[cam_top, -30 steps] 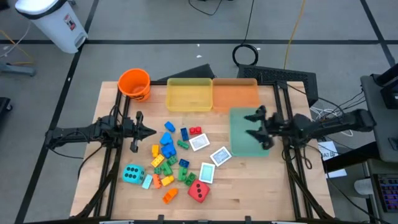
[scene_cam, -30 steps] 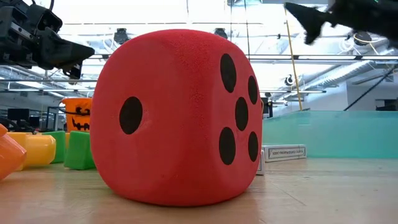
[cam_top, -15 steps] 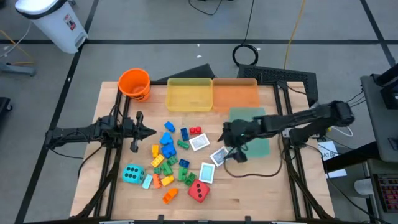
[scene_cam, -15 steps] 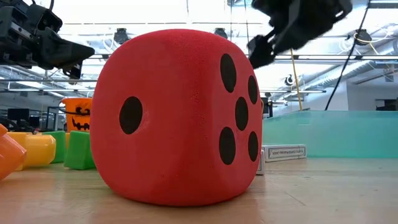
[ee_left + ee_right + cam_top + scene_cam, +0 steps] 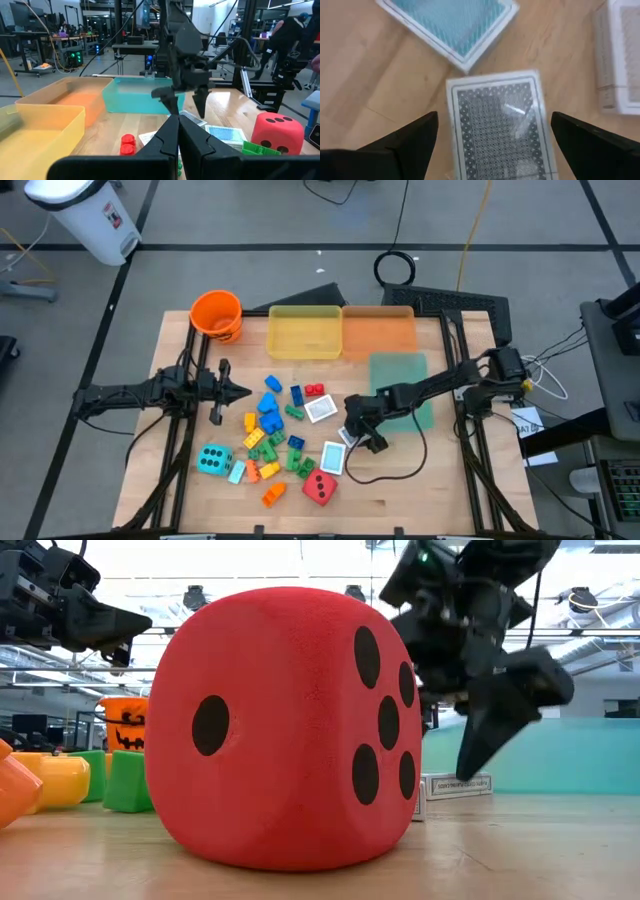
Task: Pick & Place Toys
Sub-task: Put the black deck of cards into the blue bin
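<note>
My right gripper [image 5: 358, 432] is open, pointing down just above a white pack of playing cards with a grey patterned back [image 5: 500, 130]. Its fingers stand on either side of the pack without touching it. In the low view the gripper [image 5: 490, 720] hangs behind the red die [image 5: 280, 730]. Two more card packs [image 5: 321, 410] [image 5: 331, 457] lie flat beside it. Several bricks [image 5: 268, 420] and the cyan die [image 5: 213, 460] rest on the table to the left. My left gripper [image 5: 235, 390] is shut and empty, waiting at the left.
The yellow tray [image 5: 303, 332], orange tray [image 5: 378, 330] and green tray [image 5: 400, 370] stand at the far side, and the orange bucket [image 5: 216, 314] at the far left. A cyan-backed card pack [image 5: 455, 25] lies close to my right gripper. Bare wood shows near the front right [image 5: 420, 490].
My right gripper has gone from above the green tray toward the table's left and near edges and down. It now hangs low over the grey-backed card pack. Nothing on the table has moved.
</note>
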`<state>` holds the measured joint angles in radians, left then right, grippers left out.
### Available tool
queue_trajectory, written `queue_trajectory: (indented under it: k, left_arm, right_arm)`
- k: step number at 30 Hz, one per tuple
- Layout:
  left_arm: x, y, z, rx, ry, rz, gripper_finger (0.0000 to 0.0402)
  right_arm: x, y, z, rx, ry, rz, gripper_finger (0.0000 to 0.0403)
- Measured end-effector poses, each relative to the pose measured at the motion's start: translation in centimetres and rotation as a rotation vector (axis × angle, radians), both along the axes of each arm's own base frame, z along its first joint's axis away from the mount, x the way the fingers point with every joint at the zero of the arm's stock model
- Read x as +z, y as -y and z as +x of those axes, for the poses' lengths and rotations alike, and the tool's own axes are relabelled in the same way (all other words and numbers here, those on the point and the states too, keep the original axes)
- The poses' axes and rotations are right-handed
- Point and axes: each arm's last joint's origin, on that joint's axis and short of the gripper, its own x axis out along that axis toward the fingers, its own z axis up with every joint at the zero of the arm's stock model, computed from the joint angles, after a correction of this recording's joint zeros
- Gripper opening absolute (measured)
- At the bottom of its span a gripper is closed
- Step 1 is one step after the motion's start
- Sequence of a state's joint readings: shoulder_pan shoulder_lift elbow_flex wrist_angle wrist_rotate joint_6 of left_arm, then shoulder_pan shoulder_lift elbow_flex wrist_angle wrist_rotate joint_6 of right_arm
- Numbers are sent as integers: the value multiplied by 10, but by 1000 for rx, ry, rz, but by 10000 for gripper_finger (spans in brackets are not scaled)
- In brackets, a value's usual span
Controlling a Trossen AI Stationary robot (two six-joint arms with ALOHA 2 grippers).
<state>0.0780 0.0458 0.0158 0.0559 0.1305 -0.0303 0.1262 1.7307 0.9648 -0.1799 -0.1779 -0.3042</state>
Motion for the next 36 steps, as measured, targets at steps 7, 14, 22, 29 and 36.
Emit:
queue_trajectory:
  k: [7, 14, 22, 29, 36]
  left_arm:
    - [0, 0, 0, 0, 1, 0, 10]
    - [0, 0, 0, 0, 0, 0, 10]
    - [0, 0, 0, 0, 0, 0, 10]
    - [0, 0, 0, 0, 0, 0, 10]
    - [0, 0, 0, 0, -1, 0, 10]
  right_arm:
    - [-15, 1, 3, -30, -33, -60, 349]
    - [-12, 2, 3, -32, -28, -65, 284]
    - [3, 3, -2, -29, 11, -81, 265]
    - [52, -6, -9, -18, 224, -94, 281]
    - [107, -2, -48, -239, 309, -136, 274]
